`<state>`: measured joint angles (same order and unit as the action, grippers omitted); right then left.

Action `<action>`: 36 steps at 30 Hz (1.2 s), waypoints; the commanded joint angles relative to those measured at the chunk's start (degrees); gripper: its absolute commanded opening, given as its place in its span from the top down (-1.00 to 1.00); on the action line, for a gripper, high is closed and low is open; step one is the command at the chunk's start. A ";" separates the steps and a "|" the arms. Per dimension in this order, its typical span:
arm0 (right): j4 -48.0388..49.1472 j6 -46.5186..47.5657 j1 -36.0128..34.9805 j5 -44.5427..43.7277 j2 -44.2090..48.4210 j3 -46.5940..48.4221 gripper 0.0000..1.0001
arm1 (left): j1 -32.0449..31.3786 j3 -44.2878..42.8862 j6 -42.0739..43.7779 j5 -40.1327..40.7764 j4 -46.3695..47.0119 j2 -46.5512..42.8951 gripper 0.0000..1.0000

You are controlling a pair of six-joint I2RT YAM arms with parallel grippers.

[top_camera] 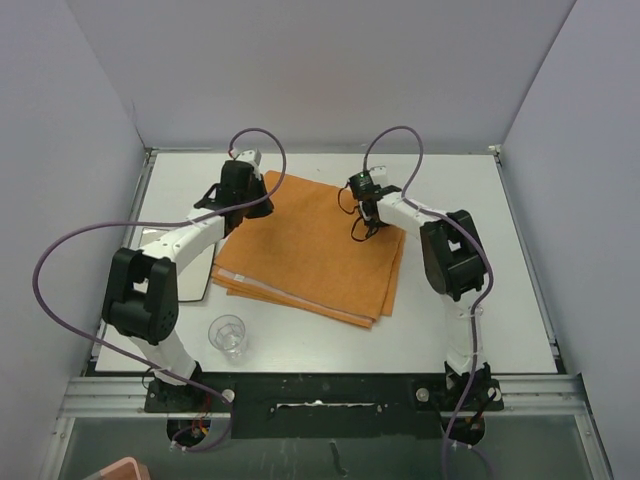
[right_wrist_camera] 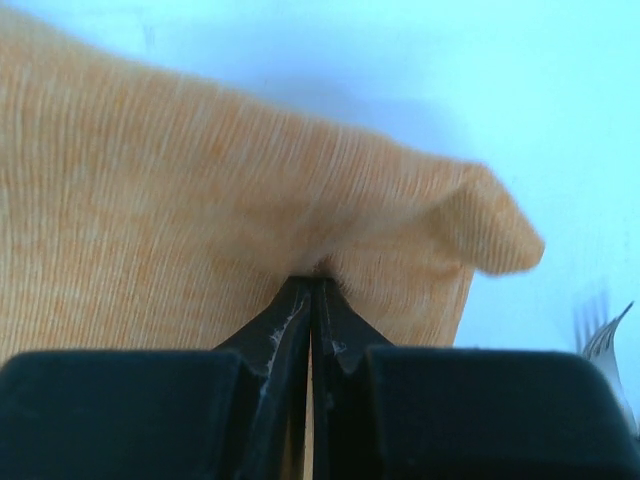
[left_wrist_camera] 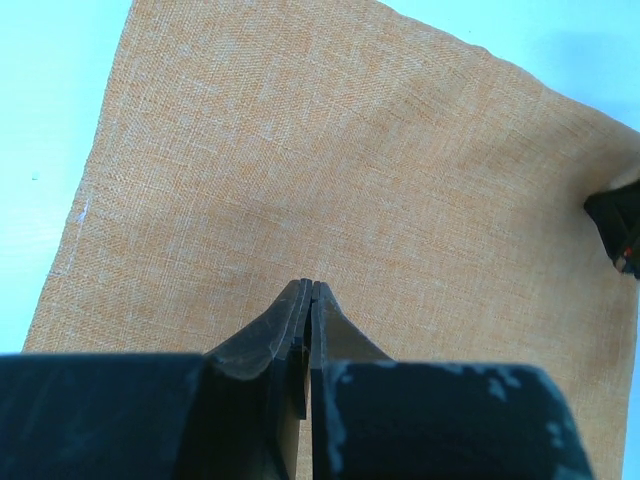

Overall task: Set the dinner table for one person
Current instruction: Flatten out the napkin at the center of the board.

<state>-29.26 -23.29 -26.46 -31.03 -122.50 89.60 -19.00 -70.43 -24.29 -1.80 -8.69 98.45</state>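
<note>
The orange folded cloth placemat [top_camera: 310,255] lies in the middle of the pale dinner table [top_camera: 480,300]. My left gripper [top_camera: 250,209] is at the placemat's back left corner. In the left wrist view its jaws are shut [left_wrist_camera: 312,284], their tips above the flat placemat [left_wrist_camera: 330,150], and no fold shows between them. My right gripper [top_camera: 359,234] is at the placemat's right part. Its jaws [right_wrist_camera: 318,282] are shut on a puckered fold of the placemat [right_wrist_camera: 150,200], and a corner [right_wrist_camera: 495,230] curls up off the table.
A clear drinking glass [top_camera: 228,337] stands near the front left. A white plate [top_camera: 196,280] lies left of the placemat, mostly under my left arm. Fork tines [right_wrist_camera: 605,340] show at the right wrist view's edge. Walls close in the table on three sides.
</note>
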 commanded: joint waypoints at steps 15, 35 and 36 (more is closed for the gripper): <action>-3.89 0.42 5.97 2.53 -8.58 19.74 1.00 | 0.37 1.27 2.47 1.48 -0.58 -6.08 1.00; 14.41 16.61 2.17 -2.46 6.10 12.17 1.00 | 0.44 1.60 1.80 0.93 -0.74 -6.99 0.99; 16.84 19.48 0.77 -3.70 7.46 11.30 1.00 | 0.46 1.73 1.65 0.88 -0.66 -7.11 0.99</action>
<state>-23.73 -13.65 -21.65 -29.98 -125.05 101.78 -18.94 -68.42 -22.72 -0.71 -10.55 96.44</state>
